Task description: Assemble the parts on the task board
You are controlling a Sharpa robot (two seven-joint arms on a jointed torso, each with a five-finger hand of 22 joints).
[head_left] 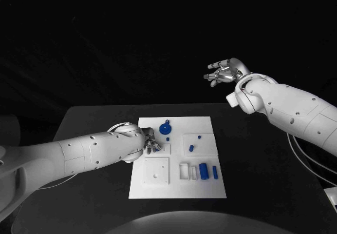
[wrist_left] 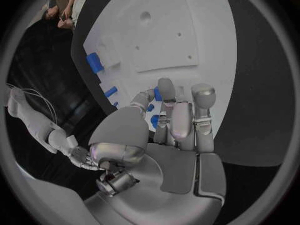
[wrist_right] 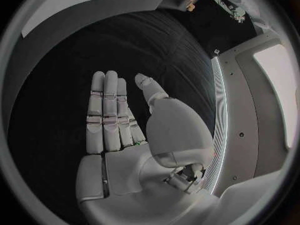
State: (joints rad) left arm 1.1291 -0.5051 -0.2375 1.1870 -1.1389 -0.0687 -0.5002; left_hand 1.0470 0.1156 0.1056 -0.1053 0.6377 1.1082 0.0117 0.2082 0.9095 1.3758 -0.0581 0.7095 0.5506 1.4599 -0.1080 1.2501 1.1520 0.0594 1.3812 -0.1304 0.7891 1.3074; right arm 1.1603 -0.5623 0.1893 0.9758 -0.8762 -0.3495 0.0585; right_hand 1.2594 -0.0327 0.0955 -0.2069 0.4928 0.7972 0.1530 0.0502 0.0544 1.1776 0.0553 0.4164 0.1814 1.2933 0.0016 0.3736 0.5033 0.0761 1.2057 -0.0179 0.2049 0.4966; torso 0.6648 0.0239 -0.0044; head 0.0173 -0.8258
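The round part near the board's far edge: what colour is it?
Blue; the round part shows best in the head view.

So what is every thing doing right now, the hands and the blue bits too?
Left hand: down on the board, fingers by small blue parts; a hold can't be told.
Right hand: raised beyond the table, holding nothing.
Board: flat on the table.
Round blue part: lying on the board, untouched.
Blue cylinder: lying on the board, untouched.
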